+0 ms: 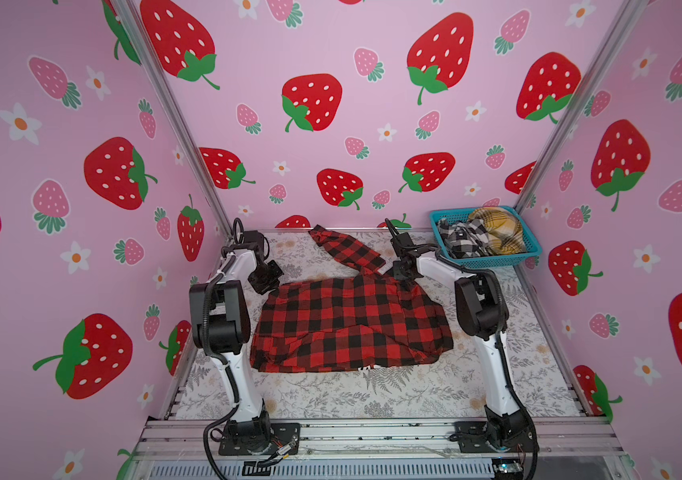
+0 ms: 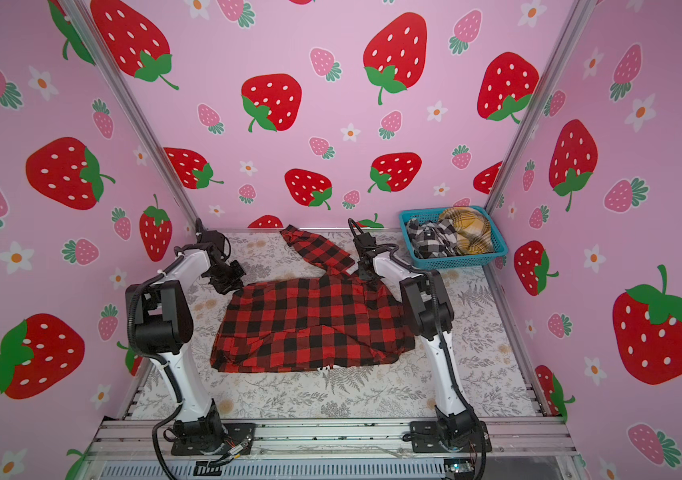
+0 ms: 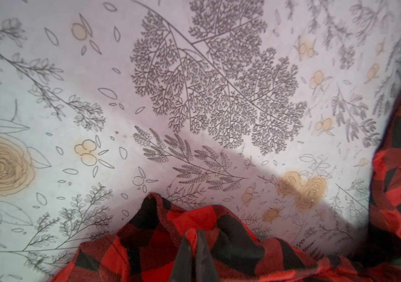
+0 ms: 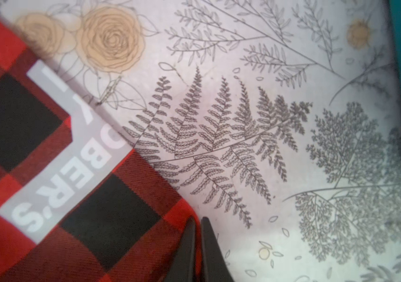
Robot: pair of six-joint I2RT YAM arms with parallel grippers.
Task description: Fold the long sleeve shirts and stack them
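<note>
**A:** The red-and-black shirt [image 1: 347, 324] lies spread across the middle of the table [image 1: 372, 399], with one sleeve [image 1: 347, 247] trailing toward the back wall.

**B:** And the left gripper [image 3: 195, 236]?

**A:** Clamped on the shirt's far left corner. The left wrist view shows a sliver of red cloth pinched between the dark fingers.

**B:** And the right gripper [image 4: 198, 221]?

**A:** Fingers together at the shirt's far right edge, near a grey label [image 4: 55, 158]. The hem meets them, but the tips are blurred and I cannot tell whether any cloth is caught.

**B:** Where are the others?

**A:** The black-and-white shirt [image 1: 462, 241] and the mustard-yellow shirt [image 1: 497, 230] sit heaped together in the teal basket [image 1: 493, 262], at the table's far right corner.
</note>
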